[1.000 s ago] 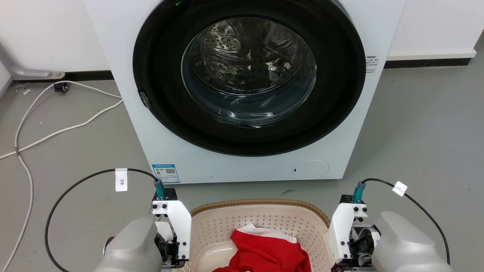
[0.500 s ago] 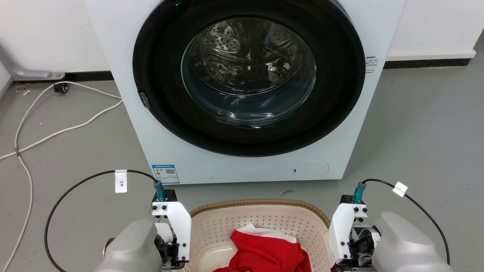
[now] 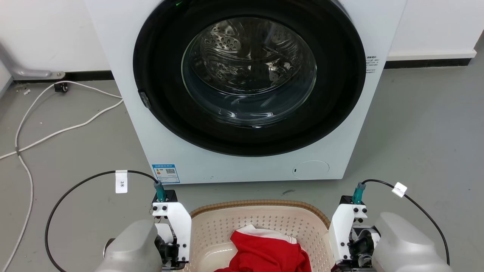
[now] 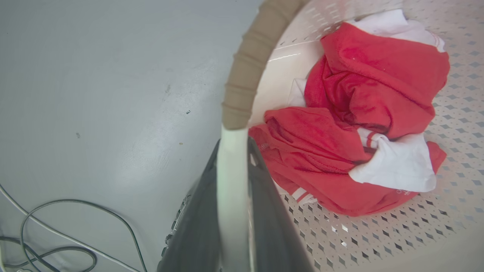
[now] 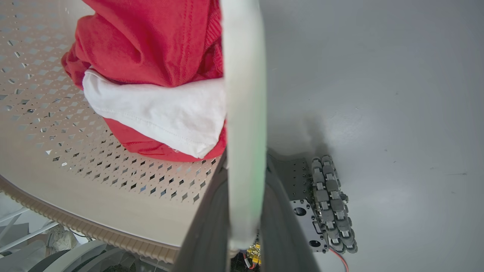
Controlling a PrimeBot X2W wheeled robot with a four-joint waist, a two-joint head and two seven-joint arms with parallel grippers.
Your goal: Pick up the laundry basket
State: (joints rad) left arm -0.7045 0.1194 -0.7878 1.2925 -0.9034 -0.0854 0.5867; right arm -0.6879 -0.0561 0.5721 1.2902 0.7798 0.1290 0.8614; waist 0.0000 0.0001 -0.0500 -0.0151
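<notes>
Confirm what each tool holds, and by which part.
Both hold the laundry basket: left tool shut on its white left side handle, right tool on the white right side handle.

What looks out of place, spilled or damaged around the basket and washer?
Nothing looks spilled or damaged. The basket stands upright before the washer, clothes bundled inside, the left gripper and right gripper each shut on a handle. Only the loose cables straggling over the floor look untidy.
</notes>
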